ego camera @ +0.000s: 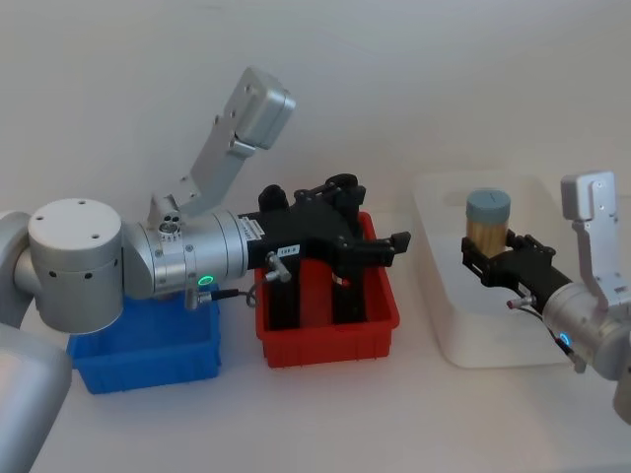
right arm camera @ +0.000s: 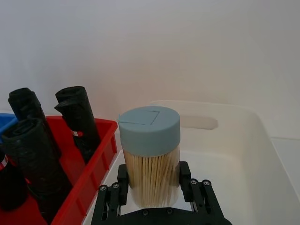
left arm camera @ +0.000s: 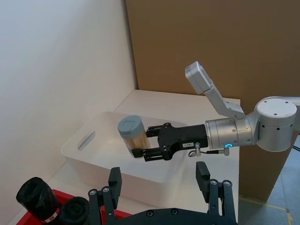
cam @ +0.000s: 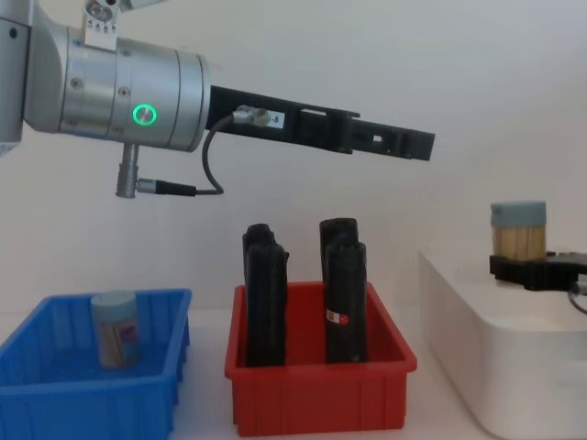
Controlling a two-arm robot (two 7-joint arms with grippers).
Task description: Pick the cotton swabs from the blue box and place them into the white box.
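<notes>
One tub of cotton swabs [ego camera: 488, 229], clear with a grey-blue lid, is held upright in my right gripper [ego camera: 490, 258], which is shut on its lower half. It hangs over the inside of the white box [ego camera: 493, 345], above the rim; the chest view shows the held tub [cam: 518, 229] above the white box [cam: 477, 367]. Another tub of cotton swabs [cam: 115, 328] stands in the blue box [cam: 83, 394] at the left. My left gripper [ego camera: 373, 215] is stretched out above the red bin, open with nothing between its fingers [left arm camera: 115, 183].
A red bin [ego camera: 325, 345] with several upright black rolls [cam: 344, 293] stands between the blue box [ego camera: 148, 360] and the white box. My left forearm [ego camera: 187, 256] crosses over the blue box. A white wall closes the back of the table.
</notes>
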